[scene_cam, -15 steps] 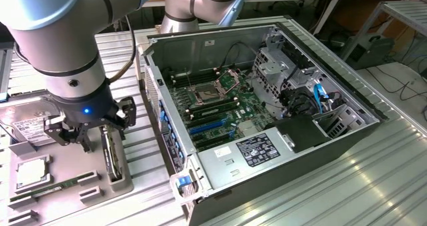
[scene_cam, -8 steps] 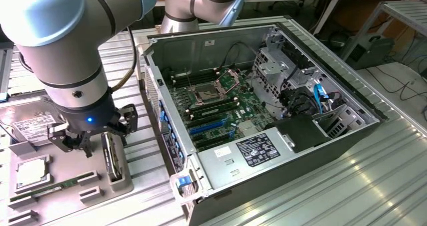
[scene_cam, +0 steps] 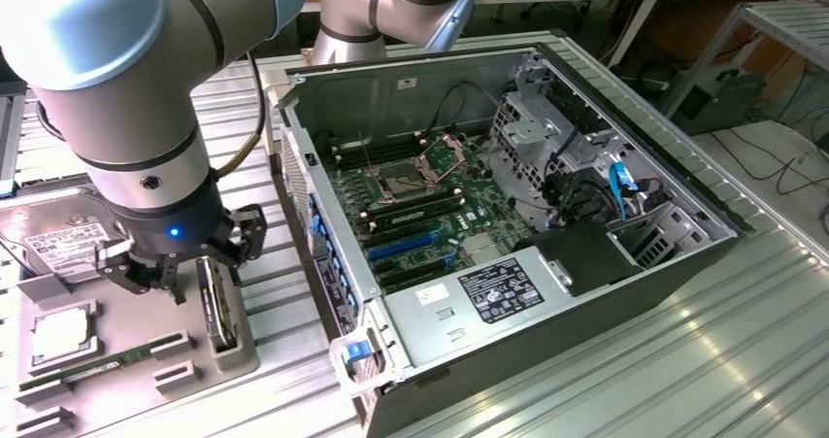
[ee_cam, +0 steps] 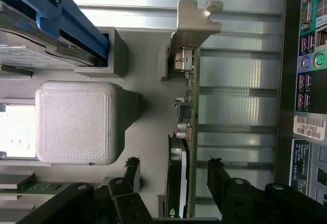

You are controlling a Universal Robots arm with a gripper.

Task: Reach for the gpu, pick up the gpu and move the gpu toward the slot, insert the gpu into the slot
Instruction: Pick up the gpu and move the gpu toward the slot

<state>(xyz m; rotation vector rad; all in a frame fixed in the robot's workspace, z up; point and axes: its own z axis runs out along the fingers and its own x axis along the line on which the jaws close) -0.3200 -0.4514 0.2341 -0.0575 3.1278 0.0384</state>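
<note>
The gpu point(ee_cam: 190, 127) has a dull silver metal bracket point(ee_cam: 196, 20) and a green board edge; the holder point(ee_cam: 74, 122) beside it is matt grey plastic, finely ribbed and rough. The gripper point(ee_cam: 173, 168) has matt black fingers point(ee_cam: 220, 180). In the exterior view, at four o'clock of the bare sheet-metal case point(scene_cam: 388, 93), the table point(scene_cam: 725, 360) is ribbed, shiny metal.

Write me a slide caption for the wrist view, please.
Open gripper straddling the gpu, which stands on edge in its gray holder.

Silver robot arm point(scene_cam: 123, 108) with a black gripper point(scene_cam: 182, 275).
Rounded grey joints point(scene_cam: 91, 20), one small blue light point(scene_cam: 173, 231), a dark cable point(scene_cam: 258, 117) alongside.
</note>
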